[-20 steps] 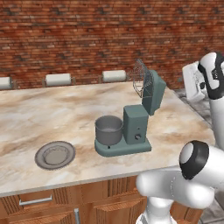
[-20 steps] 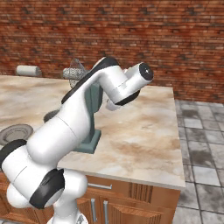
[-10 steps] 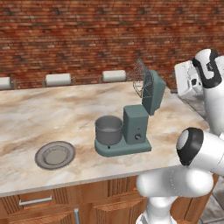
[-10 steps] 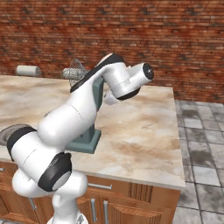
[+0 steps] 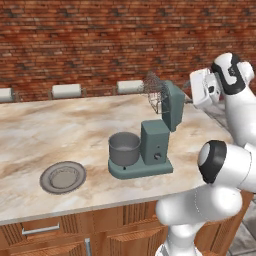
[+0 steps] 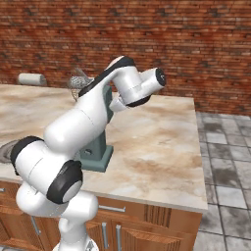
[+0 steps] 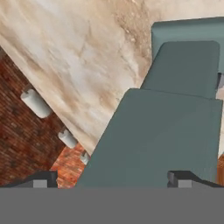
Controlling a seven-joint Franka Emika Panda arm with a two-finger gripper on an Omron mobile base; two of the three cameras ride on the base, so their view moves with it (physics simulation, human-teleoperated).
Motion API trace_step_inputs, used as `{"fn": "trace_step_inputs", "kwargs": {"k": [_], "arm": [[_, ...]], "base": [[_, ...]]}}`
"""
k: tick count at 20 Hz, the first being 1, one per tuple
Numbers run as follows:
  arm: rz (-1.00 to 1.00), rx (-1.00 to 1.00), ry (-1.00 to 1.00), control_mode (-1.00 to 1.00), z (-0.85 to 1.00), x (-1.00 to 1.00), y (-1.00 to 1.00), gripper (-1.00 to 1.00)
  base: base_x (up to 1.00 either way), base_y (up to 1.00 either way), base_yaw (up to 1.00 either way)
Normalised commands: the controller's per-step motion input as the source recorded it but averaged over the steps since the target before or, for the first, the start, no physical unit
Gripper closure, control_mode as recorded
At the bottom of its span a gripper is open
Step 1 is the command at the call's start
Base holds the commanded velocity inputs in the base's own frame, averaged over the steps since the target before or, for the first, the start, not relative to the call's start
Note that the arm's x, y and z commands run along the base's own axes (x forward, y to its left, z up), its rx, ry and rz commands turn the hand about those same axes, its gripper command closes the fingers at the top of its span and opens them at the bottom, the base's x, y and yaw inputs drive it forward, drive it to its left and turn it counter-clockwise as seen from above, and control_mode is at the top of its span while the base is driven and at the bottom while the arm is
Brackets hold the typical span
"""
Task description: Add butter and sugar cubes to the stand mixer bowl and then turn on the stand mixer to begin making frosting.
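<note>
The dark teal stand mixer (image 5: 152, 145) stands on the marble counter with its head (image 5: 172, 105) tilted back and the wire whisk (image 5: 154, 86) raised. The dark grey stand mixer bowl (image 5: 124, 148) sits on the mixer's base, in front of the column. My white hand (image 5: 204, 88) hovers just right of the tilted head, at about its height. In the hand view my gripper (image 7: 111, 179) is open, its fingertips (image 7: 178, 178) wide apart over the teal head (image 7: 162, 131), and nothing is between them. The butter and the sugar cubes are out of view.
A flat round grey plate (image 5: 62, 177) lies on the counter to the left of the mixer. White stool tops (image 5: 66, 90) line the counter's far edge, below the brick wall. The counter ends at its right edge (image 6: 196, 147), with tiled floor (image 6: 225, 162) beyond.
My hand has swung left, closer to the mixer's tilted head, and the arm's elbow has risen a little. The mixer's head has started to tip down toward the bowl; its base, the bowl and plate have stayed put.
</note>
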Motion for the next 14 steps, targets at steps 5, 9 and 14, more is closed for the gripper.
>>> {"fn": "trace_step_inputs", "kwargs": {"k": [5, 9, 14], "arm": [[0.01, 0.04, 0.02, -1.0, -0.01, 0.07, 0.39, -1.0], [0.01, 0.0, 0.06, -1.0, -0.12, 0.0, 0.56, -1.0], [0.02, 0.0, 0.09, -1.0, -0.27, -0.13, 0.64, -1.0]], "base": [[0.0, 0.0, 0.0], [0.0, 0.0, 0.0], [0.0, 0.0, 0.0]]}}
